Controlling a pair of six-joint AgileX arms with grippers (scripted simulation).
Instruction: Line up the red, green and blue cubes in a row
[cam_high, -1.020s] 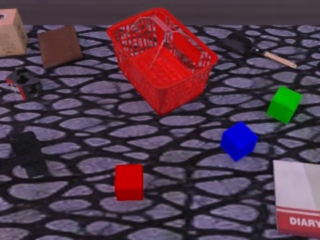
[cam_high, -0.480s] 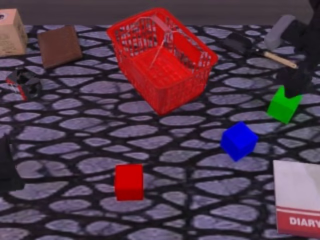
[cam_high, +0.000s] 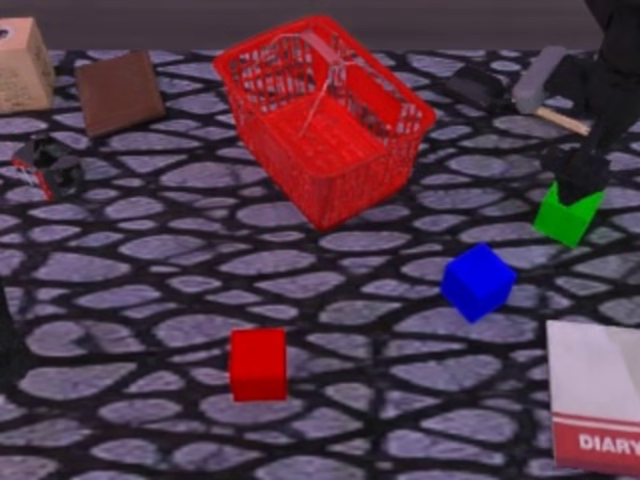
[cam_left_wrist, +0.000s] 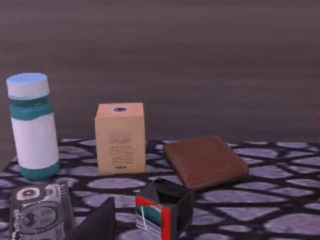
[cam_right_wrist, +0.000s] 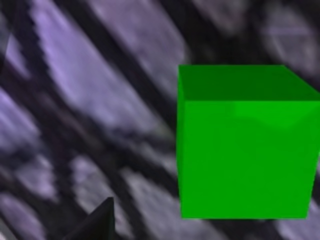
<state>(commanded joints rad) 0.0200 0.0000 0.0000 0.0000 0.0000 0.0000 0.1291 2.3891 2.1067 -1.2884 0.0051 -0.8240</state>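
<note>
A: What has just changed over the green cube (cam_high: 566, 217)?

B: The right gripper (cam_high: 580, 180) has come down from the far right corner and now covers the cube's upper part in the top view. A second ago that arm was not in view at all; half a second ago it sat slightly higher on the cube.

A: Is it gripping?

B: It cannot be told. The right wrist view shows the green cube close up on the tabletop (cam_high: 150, 330) with one dark finger tip (cam_right_wrist: 97, 225) off to the side, apart from it. So it looks like the approach step, not yet a grasp.

A: And the other cubes?

B: They have not moved. The blue cube (cam_high: 478, 282) sits near the green one, toward the middle; the red cube (cam_high: 258, 364) lies well apart, nearer the front, below the red basket (cam_high: 325, 115). Nothing is in a row yet.

A: The left arm?

B: It has drawn back to the left edge; only a dark sliver shows. Its wrist view faces a bottle (cam_left_wrist: 31, 127), a box (cam_left_wrist: 120, 137) and a wallet (cam_left_wrist: 205, 161). Whether that gripper is open or closed cannot be told.
</note>
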